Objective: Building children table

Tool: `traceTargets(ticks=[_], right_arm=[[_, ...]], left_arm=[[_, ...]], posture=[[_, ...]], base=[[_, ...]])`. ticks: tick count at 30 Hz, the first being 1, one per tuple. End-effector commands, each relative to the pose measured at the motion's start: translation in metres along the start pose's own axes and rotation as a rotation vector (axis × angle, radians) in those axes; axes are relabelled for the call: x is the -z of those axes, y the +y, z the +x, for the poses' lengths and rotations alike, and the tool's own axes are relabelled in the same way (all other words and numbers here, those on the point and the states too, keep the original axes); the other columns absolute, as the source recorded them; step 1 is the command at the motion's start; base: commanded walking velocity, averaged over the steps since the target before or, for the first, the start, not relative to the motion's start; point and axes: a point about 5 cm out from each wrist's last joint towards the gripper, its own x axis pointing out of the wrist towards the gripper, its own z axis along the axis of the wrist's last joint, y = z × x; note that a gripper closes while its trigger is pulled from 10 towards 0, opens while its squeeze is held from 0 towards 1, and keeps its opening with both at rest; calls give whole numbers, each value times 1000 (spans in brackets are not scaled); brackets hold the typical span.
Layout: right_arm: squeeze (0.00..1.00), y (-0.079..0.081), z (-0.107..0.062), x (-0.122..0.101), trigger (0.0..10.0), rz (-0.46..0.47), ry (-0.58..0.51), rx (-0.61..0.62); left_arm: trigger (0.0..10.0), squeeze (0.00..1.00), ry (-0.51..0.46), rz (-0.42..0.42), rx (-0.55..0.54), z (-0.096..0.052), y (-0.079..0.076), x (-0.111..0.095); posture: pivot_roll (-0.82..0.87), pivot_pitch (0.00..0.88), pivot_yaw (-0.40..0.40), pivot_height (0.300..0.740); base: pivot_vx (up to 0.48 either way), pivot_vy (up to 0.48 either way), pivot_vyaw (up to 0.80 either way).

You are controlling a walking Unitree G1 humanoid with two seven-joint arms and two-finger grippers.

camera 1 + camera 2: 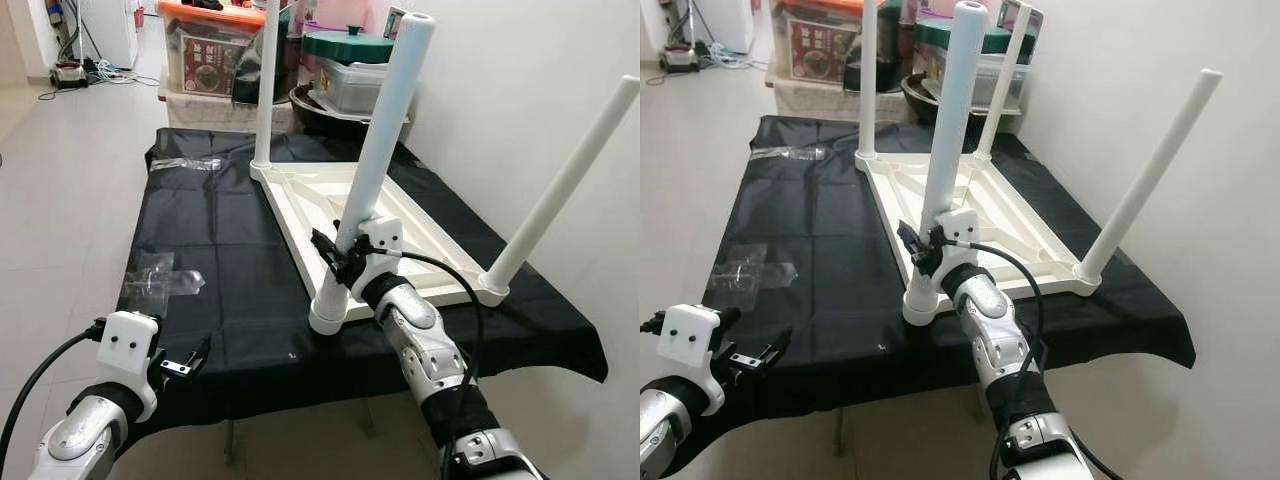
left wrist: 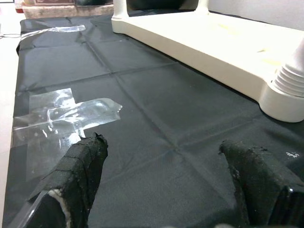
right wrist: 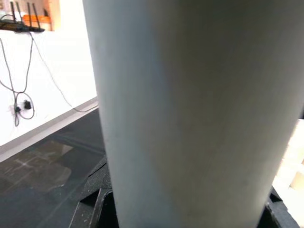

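A cream children's table top [image 1: 375, 215] lies upside down on a black-covered table [image 1: 210, 250], its white legs pointing up. My right gripper [image 1: 343, 262] is shut on the near-left leg [image 1: 385, 140], low down just above its ribbed socket [image 1: 328, 310]; in the right wrist view this leg [image 3: 190, 109] stands close between the fingers. The near-right leg [image 1: 565, 185] leans outward, and the far-left leg [image 1: 266, 90] stands at the back corner. My left gripper [image 1: 186, 364] hovers open over the cloth's near edge, its fingers [image 2: 83, 171] wide apart with nothing between them.
Crumpled clear plastic wrap [image 1: 160, 280] lies on the cloth by the left gripper, and another strip [image 1: 185, 163] lies at the far left corner. Storage boxes and a green lidded pot [image 1: 345, 45] stand behind the table. A white wall [image 1: 520, 90] runs along the right; open floor [image 1: 60, 200] lies to the left.
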Motion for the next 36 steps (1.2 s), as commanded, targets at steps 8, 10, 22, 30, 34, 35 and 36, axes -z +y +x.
traceTargets(ticks=[8,10,22,30,34,35,36], right_arm=[[0,3,-1,32,10000,89,169,28],[0,-13,0,38,10000,143,229,265],[0,-34,-21,50,10000,268,321,788],[0,-40,-28,36,10000,237,315,1014],[0,-38,-26,33,10000,253,316,1053],[0,-36,-24,30,10000,258,303,1030],[0,-36,-24,30,10000,258,303,1030]], left_arm=[[10000,0,12,-16,10,2,-3,2],[10000,0,12,-17,9,1,-4,2],[10000,0,10,-10,14,4,-3,2],[10000,0,4,-5,3,5,-2,1],[10000,0,4,-1,-4,6,-1,1],[10000,0,5,2,-1,7,-1,1],[10000,0,5,2,-1,7,-1,1]], posture=[[189,0,-187,740],[189,0,-186,740],[183,0,-173,740],[186,0,-165,740],[183,0,-159,740],[180,0,-156,740],[180,0,-156,740]], base=[[0,0,0],[0,0,0],[0,0,0],[0,0,0],[0,0,0],[0,0,0],[0,0,0]])
